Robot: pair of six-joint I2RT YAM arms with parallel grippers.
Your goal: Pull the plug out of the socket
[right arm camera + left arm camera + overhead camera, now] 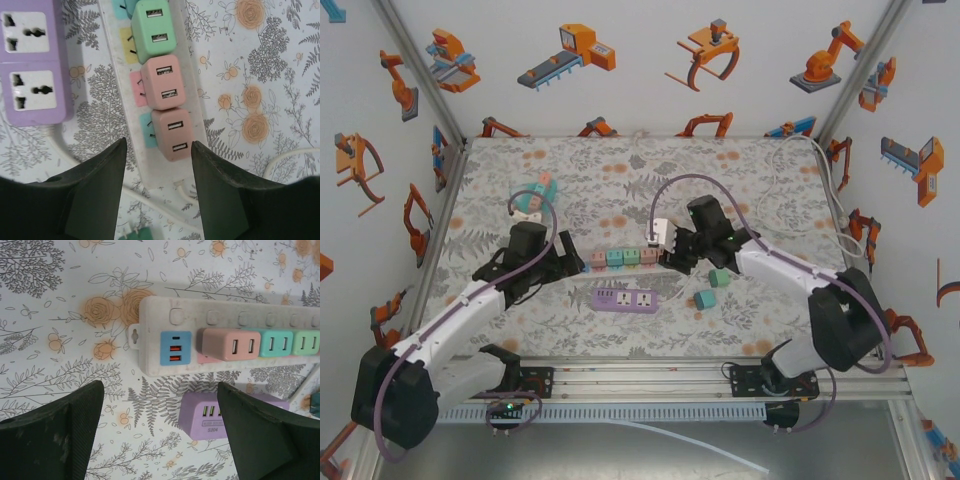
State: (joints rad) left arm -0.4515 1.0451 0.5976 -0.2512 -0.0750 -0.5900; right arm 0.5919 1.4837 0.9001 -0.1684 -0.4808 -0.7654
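A white power strip (pixel 582 267) lies across the middle of the table with several plugs in its sockets. In the left wrist view, the strip (pixel 150 340) has a blue USB panel, then a pink plug (pixel 230 344), a teal plug (pixel 277 342) and a green plug (pixel 307 342). My left gripper (pixel 160 435) hangs open over bare table, just short of the strip's end. In the right wrist view, a green plug (pixel 154 30), a pink plug (pixel 162 82) and a dusky pink plug (pixel 172 134) sit in a row. My right gripper (pixel 159 145) is open, its fingertips either side of the dusky pink plug, holding nothing.
A purple socket strip (pixel 625 299) lies just in front of the white one. Two loose cubes, one teal and one green, rest near my right arm. A white cable (pixel 150 197) runs from the strip's end. More adapters (pixel 535 197) lie back left.
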